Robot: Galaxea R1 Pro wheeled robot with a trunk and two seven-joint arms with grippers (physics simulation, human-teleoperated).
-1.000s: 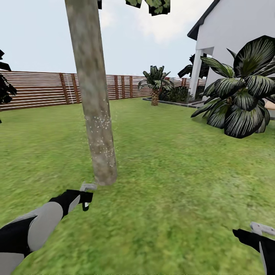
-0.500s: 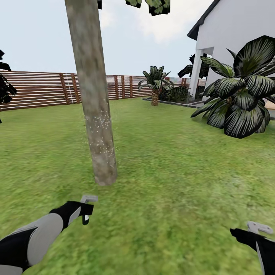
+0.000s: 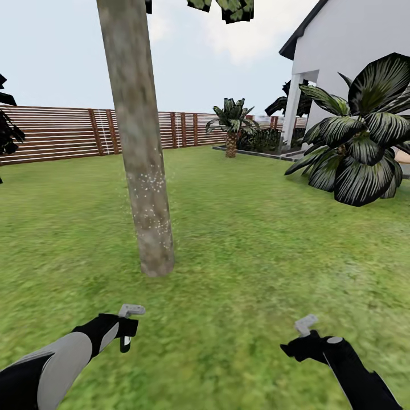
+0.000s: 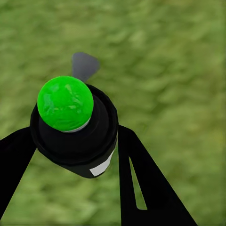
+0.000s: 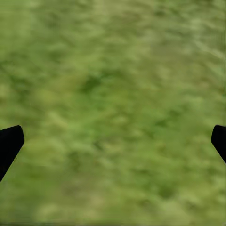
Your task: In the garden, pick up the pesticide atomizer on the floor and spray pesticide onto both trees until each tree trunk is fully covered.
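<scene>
1. Broadly, the garden is a wide lawn point(image 3: 245, 239) of mottled green grass, ringed at the back by a brown slatted fence point(image 3: 57, 134), with a white house point(image 3: 353, 51) at the right.
2. A big dark-leaved plant point(image 3: 359, 142) stands in front of the house, and a short palm point(image 3: 231, 122) stands far back near the fence.
3. The tree trunk point(image 3: 139, 142) rises thick and straight from the grass, left of centre in the head view; fine white specks of pesticide point(image 3: 151, 202) dot its lower part.
4. The left arm point(image 3: 51, 356) reaches in low over the grass, its gripper point(image 3: 126, 327) near the trunk's foot but apart from it.
5. The right gripper point(image 3: 306, 326) hangs over bare grass, well apart from the trunk; in its wrist view the two dark fingertips point(image 5: 9, 143) sit at opposite edges, spread wide with nothing between them.
6. The pesticide atomizer point(image 4: 77, 129), black with a pale strip and a green-lit dome, is pinched between the left gripper's dark fingers point(image 4: 141, 183), above the grass.
</scene>
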